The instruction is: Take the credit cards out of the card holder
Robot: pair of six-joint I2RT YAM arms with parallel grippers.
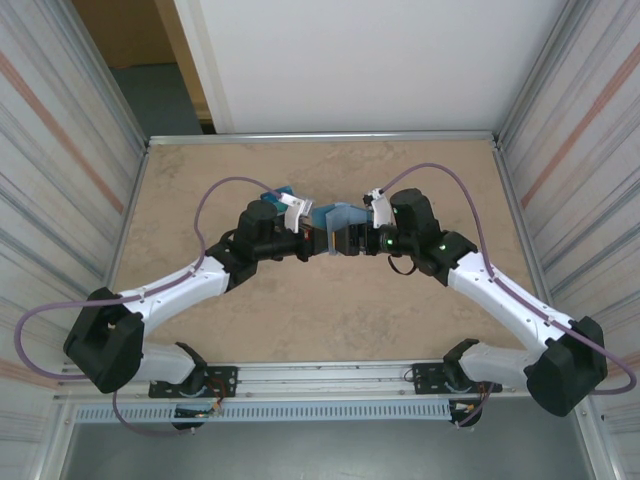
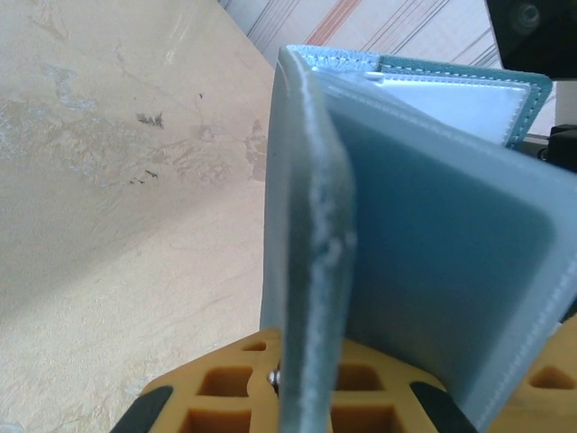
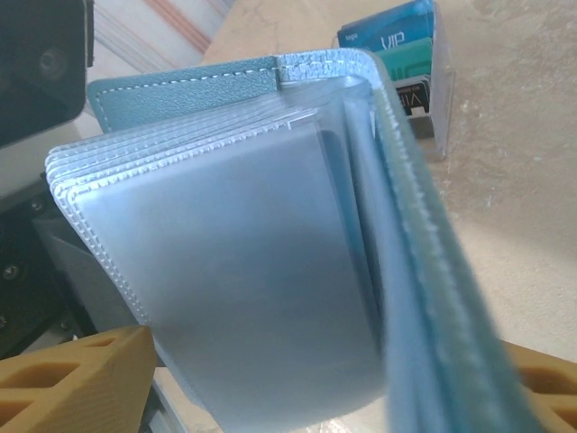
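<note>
The card holder [image 1: 335, 222] is a teal-blue wallet held open above the middle of the table, between the two arms. My left gripper [image 1: 305, 238] is shut on one cover, whose edge [image 2: 311, 225] runs up from between the orange fingers [image 2: 216, 383]. The right gripper [image 3: 315, 388] is open, its orange fingers [image 3: 81, 379] spread wide on either side of the clear plastic sleeves [image 3: 252, 253] and the other cover. Credit cards [image 3: 401, 45] with blue, teal and dark faces stand in a small clear plastic box on the table beyond the wallet; in the top view the box [image 1: 285, 190] sits just behind the left gripper.
The tan tabletop [image 1: 330, 300] is bounded by a metal rim and by striped side walls [image 1: 60, 180]. Purple cables [image 1: 215, 195] loop above both arms. The arms' bases stand on a rail at the near edge [image 1: 330, 375].
</note>
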